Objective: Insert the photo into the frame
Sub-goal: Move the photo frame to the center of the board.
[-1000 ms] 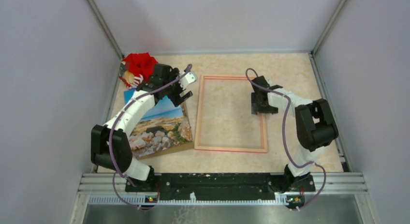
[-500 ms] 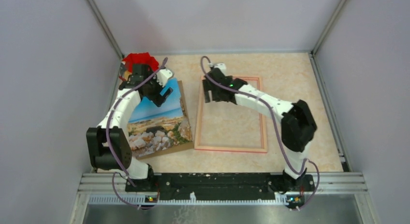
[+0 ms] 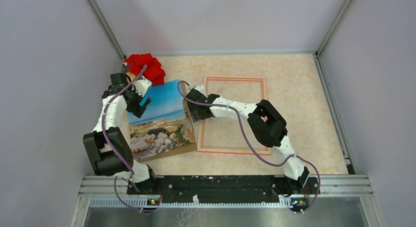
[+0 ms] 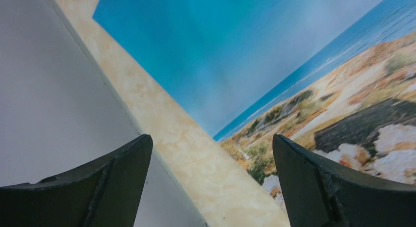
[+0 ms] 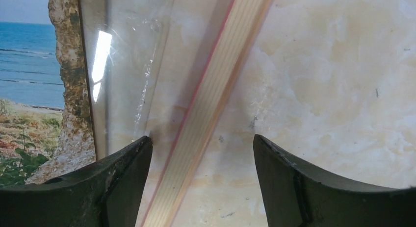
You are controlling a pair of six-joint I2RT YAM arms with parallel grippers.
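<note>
The photo lies face up at the left of the table on a brown backing board. The pink frame lies flat to its right, pale back up. My left gripper is open and empty over the photo's left edge; in the left wrist view its jaws span the table strip between the wall and the photo. My right gripper is open and empty; in the right wrist view its jaws straddle the frame's left rail, with the photo to the left.
A red bundle sits in the back left corner. The left wall is close beside the left gripper. A clear sheet lies over the gap between the photo's right edge and the frame's rail.
My left gripper has moved left from the photo's top right to its left edge by the wall. My right arm has swung left across the frame to its left rail.
</note>
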